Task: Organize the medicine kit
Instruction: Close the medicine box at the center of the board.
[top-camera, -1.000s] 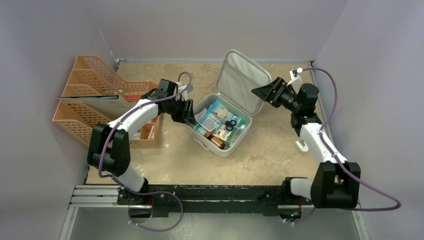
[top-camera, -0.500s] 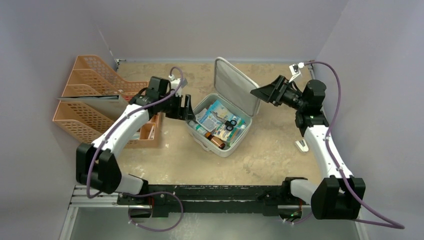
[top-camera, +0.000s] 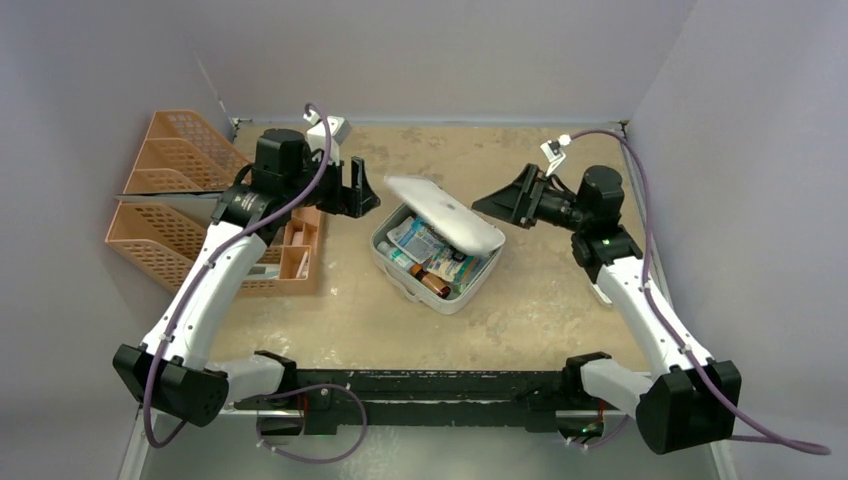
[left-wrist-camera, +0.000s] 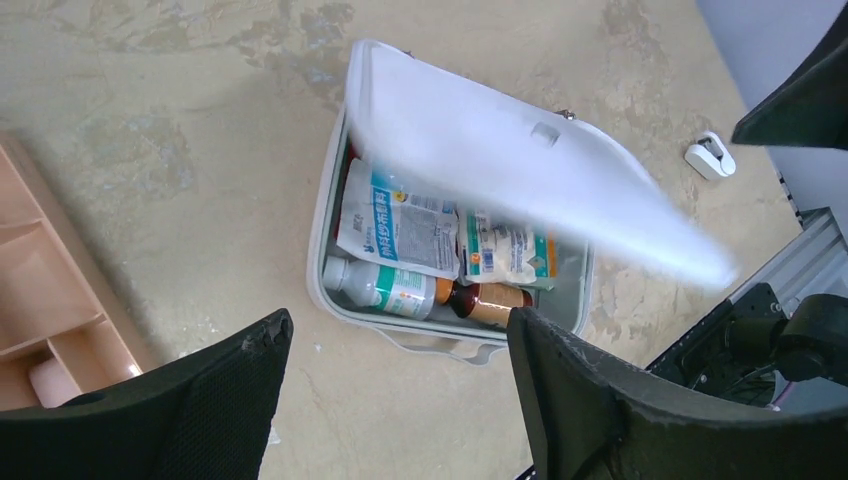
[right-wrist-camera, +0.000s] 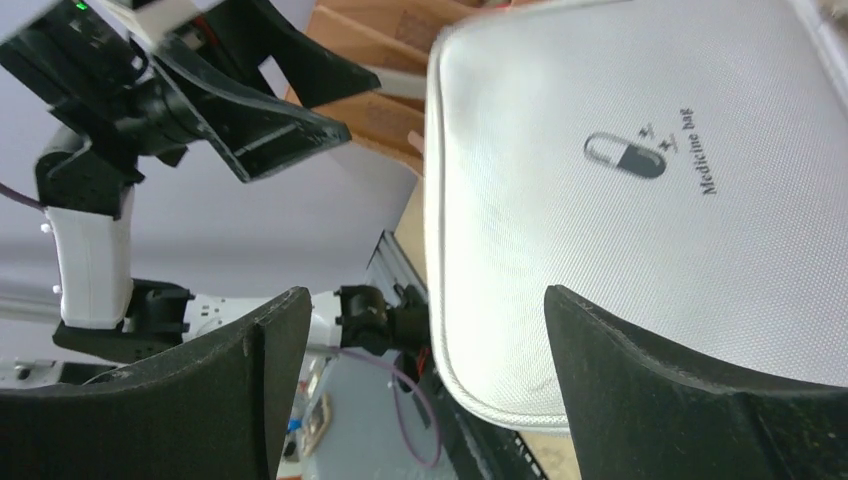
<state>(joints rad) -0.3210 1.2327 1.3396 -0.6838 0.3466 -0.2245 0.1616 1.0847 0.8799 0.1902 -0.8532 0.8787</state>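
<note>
The medicine kit (top-camera: 452, 298), a pale grey-white soft case, sits mid-table with its lid (top-camera: 445, 213) tilted halfway down over the base. Inside it are sachets (left-wrist-camera: 395, 225), a white bottle with a green label (left-wrist-camera: 385, 287) and an amber bottle (left-wrist-camera: 492, 300). My left gripper (top-camera: 361, 190) is open and empty, just left of the kit and above the table; its view looks down on the kit rim (left-wrist-camera: 322, 250). My right gripper (top-camera: 498, 206) is open and empty, just right of the lid. Its view is filled by the lid (right-wrist-camera: 640, 230) with its pill logo (right-wrist-camera: 625, 157).
Orange mesh file trays (top-camera: 185, 185) stand at the far left, with a small orange organiser (top-camera: 297, 252) beside them. A small white object (top-camera: 603, 291) lies on the table right of the kit, also seen in the left wrist view (left-wrist-camera: 710, 157). Walls close in on three sides.
The lid has swung from upright to halfway down over the base. My left gripper has moved almost straight up. My right gripper has followed the lid leftward.
</note>
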